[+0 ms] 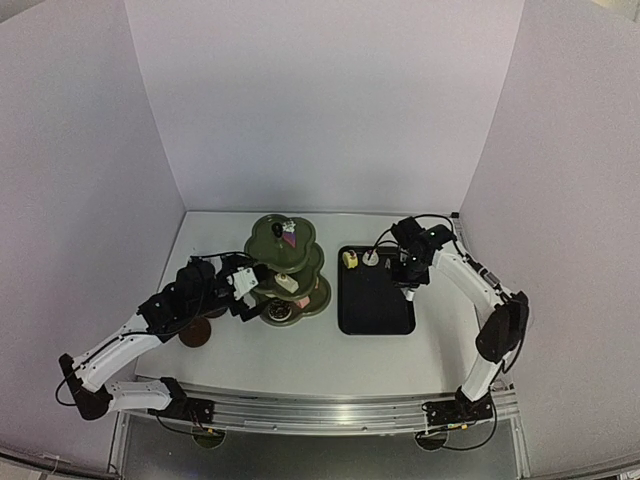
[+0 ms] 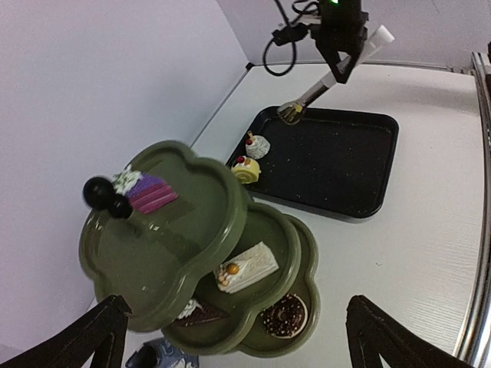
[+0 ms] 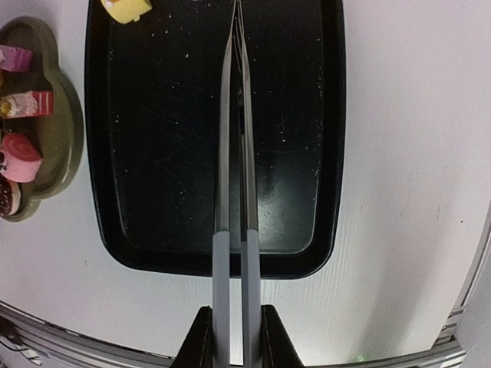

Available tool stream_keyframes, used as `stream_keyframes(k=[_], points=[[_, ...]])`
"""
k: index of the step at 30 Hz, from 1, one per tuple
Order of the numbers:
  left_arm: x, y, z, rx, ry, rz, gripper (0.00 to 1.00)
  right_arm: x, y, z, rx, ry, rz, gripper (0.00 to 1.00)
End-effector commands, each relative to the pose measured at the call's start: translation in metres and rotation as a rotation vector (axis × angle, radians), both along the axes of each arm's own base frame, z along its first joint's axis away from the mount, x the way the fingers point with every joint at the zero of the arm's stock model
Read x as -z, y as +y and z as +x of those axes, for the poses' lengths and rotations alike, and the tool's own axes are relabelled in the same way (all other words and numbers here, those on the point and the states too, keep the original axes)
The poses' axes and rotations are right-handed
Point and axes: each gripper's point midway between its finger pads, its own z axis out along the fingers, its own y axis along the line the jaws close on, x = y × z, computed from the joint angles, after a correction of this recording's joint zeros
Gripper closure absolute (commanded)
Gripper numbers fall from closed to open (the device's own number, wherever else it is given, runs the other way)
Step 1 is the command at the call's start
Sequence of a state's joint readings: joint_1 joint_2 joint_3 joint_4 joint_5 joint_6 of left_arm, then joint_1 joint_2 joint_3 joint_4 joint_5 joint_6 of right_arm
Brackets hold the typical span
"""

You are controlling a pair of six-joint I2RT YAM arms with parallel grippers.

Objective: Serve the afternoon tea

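The dark green three-tier stand point(image 1: 287, 262) stands at the table's middle. Its top tier point(image 2: 165, 238) carries a purple pastry point(image 2: 151, 192). A white cake slice point(image 2: 247, 267) and a chocolate slice point(image 2: 196, 313) lie on the middle tier, and a chocolate doughnut point(image 2: 285, 313) on the bottom one. My left gripper point(image 2: 236, 300) is open just left of the stand, holding nothing. A blue marbled vessel point(image 2: 165, 356) sits below it; I cannot tell cup from jug. One brown saucer point(image 1: 195, 332) lies left. My right gripper point(image 3: 235, 330) is shut on the metal tongs point(image 3: 234, 153) over the tray.
The black tray point(image 1: 375, 300) lies right of the stand, with a yellow roll point(image 2: 246, 169) and a cupcake point(image 2: 258, 144) at its far end. Pink pastries point(image 3: 19, 157) sit on the stand's bottom tier facing the tray. White walls enclose the table on three sides.
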State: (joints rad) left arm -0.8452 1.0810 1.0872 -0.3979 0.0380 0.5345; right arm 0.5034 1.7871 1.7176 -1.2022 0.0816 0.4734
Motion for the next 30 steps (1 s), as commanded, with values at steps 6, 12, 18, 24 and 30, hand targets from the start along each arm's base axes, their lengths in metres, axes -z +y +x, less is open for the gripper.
stream_keyframes(k=[6, 12, 18, 24, 30], points=[[0.012, 0.105, 0.023, -0.358, 0.262, -0.304, 0.00, 0.025, -0.001, 0.020, -0.234, -0.010, -0.115, 1.00], [0.062, 0.158, 0.030, -0.546, 0.299, -0.304, 0.00, -0.010, 0.007, 0.045, -0.270, -0.127, -0.110, 1.00], [0.099, 0.199, 0.047, -0.716, 0.285, -0.301, 0.00, -0.003, 0.020, 0.083, -0.283, -0.154, -0.148, 1.00], [0.126, 0.204, 0.049, -0.742, 0.337, -0.276, 0.00, 0.017, 0.027, 0.111, -0.267, -0.162, -0.193, 1.00], [0.141, 0.204, 0.054, -0.741, 0.344, -0.241, 0.00, 0.015, 0.035, 0.121, -0.277, -0.170, -0.175, 1.00]])
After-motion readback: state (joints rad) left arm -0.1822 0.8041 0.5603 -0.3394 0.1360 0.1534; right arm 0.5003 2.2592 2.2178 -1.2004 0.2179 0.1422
